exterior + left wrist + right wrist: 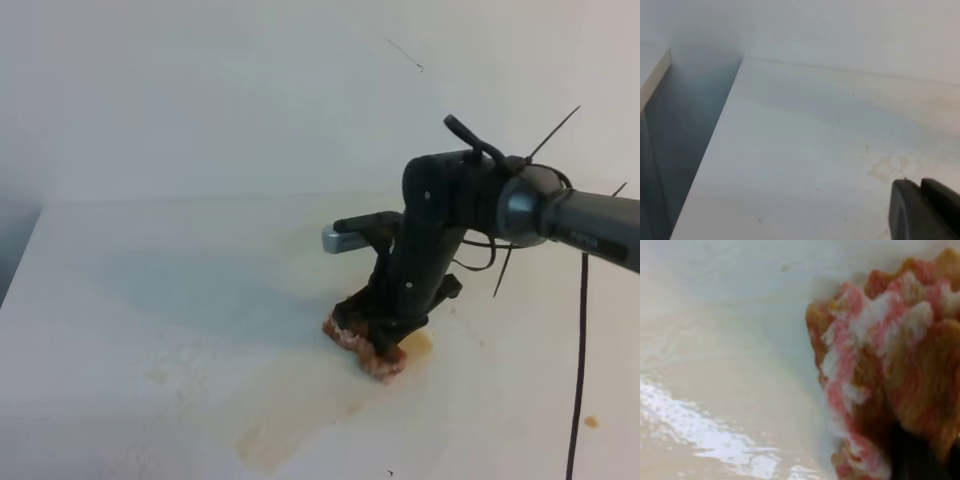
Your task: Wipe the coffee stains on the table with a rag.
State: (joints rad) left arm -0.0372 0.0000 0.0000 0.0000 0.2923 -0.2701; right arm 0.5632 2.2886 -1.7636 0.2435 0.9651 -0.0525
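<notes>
**Rag pressed into the smear**

The table (130,300) carries the coffee stains (290,425), a wide tan smear running near-left, wet and glossy. The right gripper (378,335) is clamped on the rag (362,355), pressing it down at the smear's far-right end. Soft, light, soaked cloth; best pinched by its bunched top. Left gripper (927,210): empty. No containers visible.

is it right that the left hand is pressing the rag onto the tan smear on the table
Not quite: it is the right hand, not the left, pressing the rag onto the tan smear on the table, as the exterior high view shows.
</notes>
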